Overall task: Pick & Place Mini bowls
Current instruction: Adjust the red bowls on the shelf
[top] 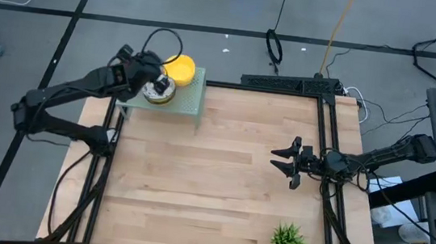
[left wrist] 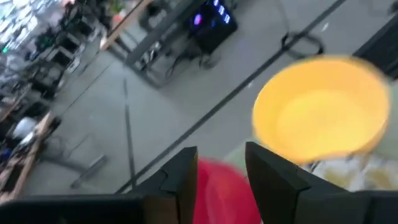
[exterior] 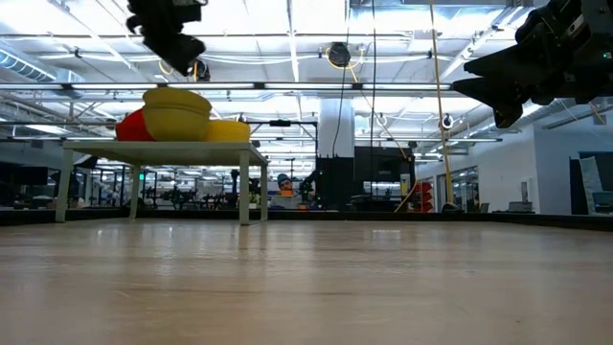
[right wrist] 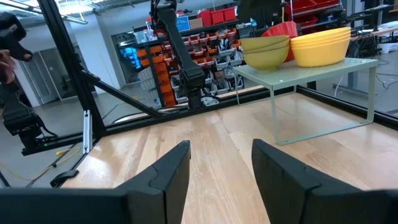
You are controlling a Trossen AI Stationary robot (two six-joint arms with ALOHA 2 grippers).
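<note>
The mini bowls stand on a small pale-green raised shelf (top: 189, 103) at the table's far left. A yellow bowl (top: 181, 68) and a white patterned bowl (top: 159, 91) show from above. In the low view there are a red bowl (exterior: 132, 126), a yellow stack (exterior: 177, 113) and another yellow bowl (exterior: 228, 130). My left gripper (left wrist: 221, 155) hovers open above the shelf (exterior: 163, 146), clear of the bowls; a red bowl (left wrist: 224, 190) shows below its gap, beside a yellow one (left wrist: 323, 112). My right gripper (top: 287, 160) waits open at the table's right.
A small green plant (top: 288, 241) stands near the table's front right. Black frame rails (top: 327, 125) run along the table's sides and far right corner. Bare wooden tabletop (top: 212, 178) lies between the shelf and my right gripper (right wrist: 221, 168).
</note>
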